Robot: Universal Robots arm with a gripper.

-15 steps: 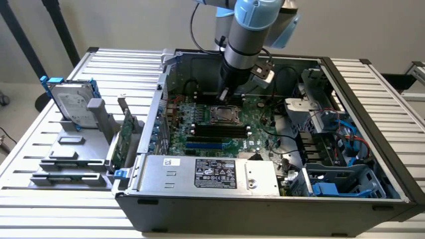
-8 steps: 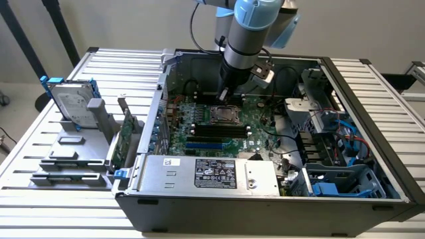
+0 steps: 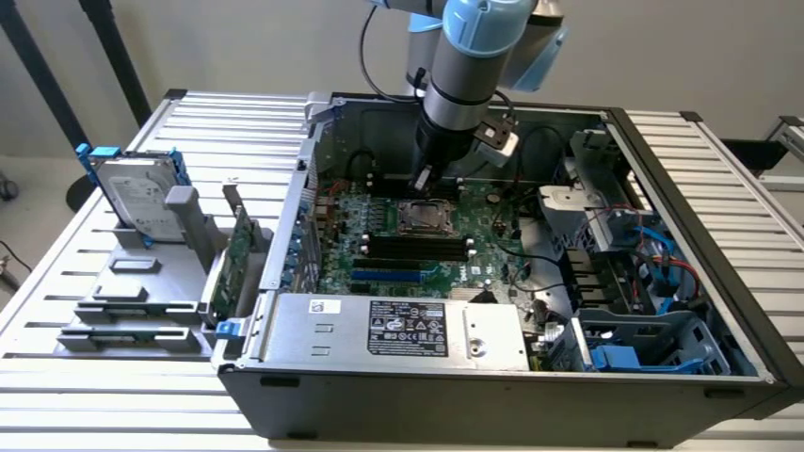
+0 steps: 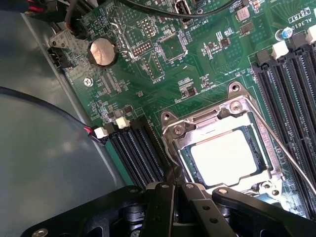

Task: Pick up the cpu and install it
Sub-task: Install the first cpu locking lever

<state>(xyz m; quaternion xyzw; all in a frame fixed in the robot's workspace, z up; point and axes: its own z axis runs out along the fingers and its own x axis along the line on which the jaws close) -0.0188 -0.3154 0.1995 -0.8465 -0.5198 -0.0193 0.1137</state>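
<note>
Cpu (image 4: 226, 157) seated in socket frame (image 4: 174, 129), jaws closed above

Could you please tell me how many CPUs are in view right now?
1. The cpu lies inside the socket frame on the motherboard, between banks of memory slots, close to the gripper. Another could be hidden elsewhere in the case.

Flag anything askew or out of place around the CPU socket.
Nothing stands out. The cpu lies flat and square inside the socket frame, with the retention lever alongside. The shut gripper sits at the frame's edge, holding nothing.
</note>
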